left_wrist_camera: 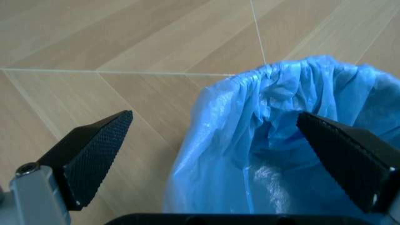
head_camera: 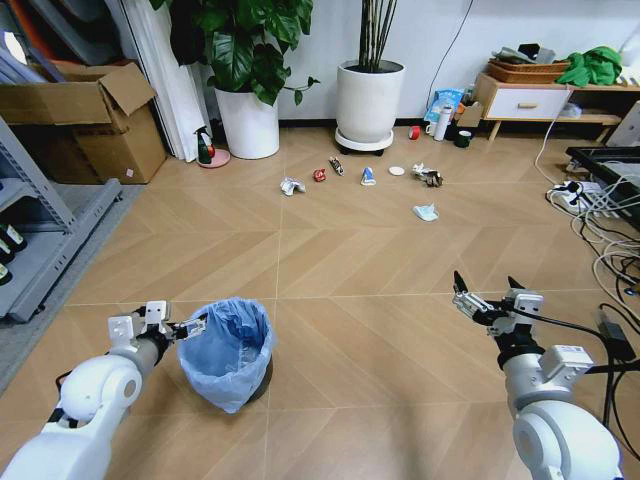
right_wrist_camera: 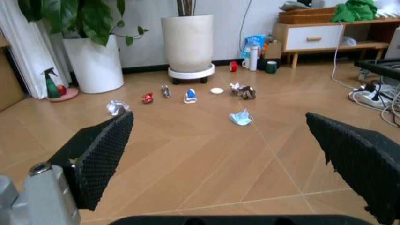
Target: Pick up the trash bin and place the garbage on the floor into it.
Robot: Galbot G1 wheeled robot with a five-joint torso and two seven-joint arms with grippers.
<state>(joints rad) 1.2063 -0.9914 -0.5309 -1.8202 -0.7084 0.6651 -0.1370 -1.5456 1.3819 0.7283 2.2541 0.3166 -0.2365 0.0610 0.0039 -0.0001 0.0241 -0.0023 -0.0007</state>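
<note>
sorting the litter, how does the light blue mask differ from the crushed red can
The mask is pale blue, flat and limp, and lies nearest the robot, apart from the row. The crushed red can is red, compact and sits in the row by the plant pots. Both lie loose on the floor.

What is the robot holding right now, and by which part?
Nothing yet. The left gripper is open, its fingers either side of the trash bin's bag-lined rim, not closed on it. The right gripper is open above bare floor.
</note>
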